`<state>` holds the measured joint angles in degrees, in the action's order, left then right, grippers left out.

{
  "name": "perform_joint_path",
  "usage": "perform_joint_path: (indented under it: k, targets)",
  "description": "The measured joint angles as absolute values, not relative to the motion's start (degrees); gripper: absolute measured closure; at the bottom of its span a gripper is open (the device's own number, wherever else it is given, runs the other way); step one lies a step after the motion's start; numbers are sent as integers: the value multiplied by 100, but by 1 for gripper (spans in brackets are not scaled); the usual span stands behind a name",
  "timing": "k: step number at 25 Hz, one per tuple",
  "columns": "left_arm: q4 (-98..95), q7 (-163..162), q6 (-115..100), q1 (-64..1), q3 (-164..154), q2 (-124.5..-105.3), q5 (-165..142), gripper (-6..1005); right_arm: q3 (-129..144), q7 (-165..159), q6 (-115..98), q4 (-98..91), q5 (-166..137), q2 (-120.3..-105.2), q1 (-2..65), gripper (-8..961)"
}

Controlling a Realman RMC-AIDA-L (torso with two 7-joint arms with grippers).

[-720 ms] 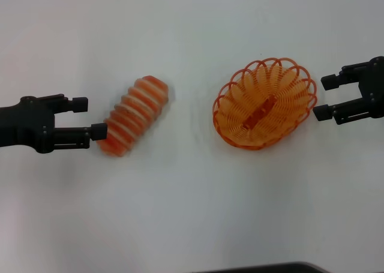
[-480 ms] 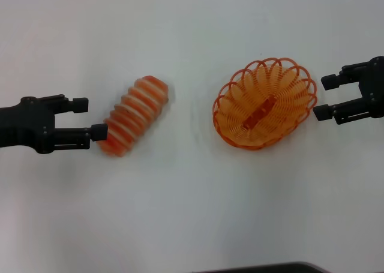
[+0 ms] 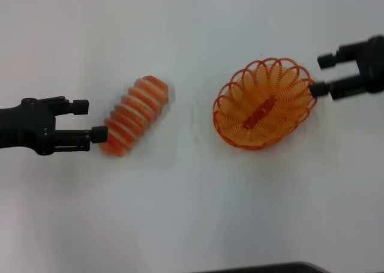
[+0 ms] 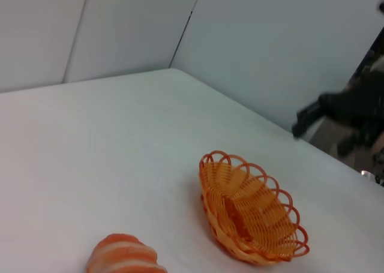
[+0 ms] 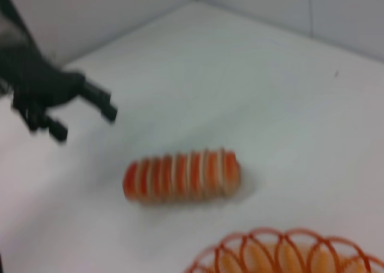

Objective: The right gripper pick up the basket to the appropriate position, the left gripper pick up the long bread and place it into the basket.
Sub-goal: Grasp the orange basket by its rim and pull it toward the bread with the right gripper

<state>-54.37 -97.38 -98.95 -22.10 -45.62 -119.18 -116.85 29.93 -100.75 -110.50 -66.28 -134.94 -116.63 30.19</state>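
The orange wire basket (image 3: 264, 103) sits on the white table right of centre; it also shows in the left wrist view (image 4: 247, 207) and partly in the right wrist view (image 5: 288, 252). My right gripper (image 3: 321, 75) is open above the basket's far right rim, its nearer fingertip well clear of the rim. The long bread (image 3: 133, 115) lies slanted left of centre, also seen in the right wrist view (image 5: 182, 175) and at the edge of the left wrist view (image 4: 125, 258). My left gripper (image 3: 90, 121) is open, its nearer fingertip in the air by the bread's near left end.
The white table (image 3: 192, 213) spreads all round. Pale walls stand behind the table in the wrist views. A dark edge (image 3: 264, 268) shows at the bottom of the head view.
My right gripper has moved away from me and slightly left, up above the basket's far right rim. The left gripper, bread and basket have stayed put.
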Motion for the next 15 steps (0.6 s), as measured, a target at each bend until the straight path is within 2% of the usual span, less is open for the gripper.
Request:
perform_joint_path:
  k: [5, 8, 15]
  targets:
    - [-5442, -9756, -9894, -2225, -4565, -11918, -11725, 125, 3103, -11499, -11009, -6629, -13216, -11369, 3529, 144]
    - [-5448, -9755, -9870, -2225, -4564, -11918, -11725, 126, 3320, -12175, -10814, -6634, -13710, -11279, 3868, 145]
    - [-5450, -9718, -9846, -2246, -4555, -11931, -11725, 127, 3896, -12855, -9898, -6506, -15126, -11396, 4261, 144]
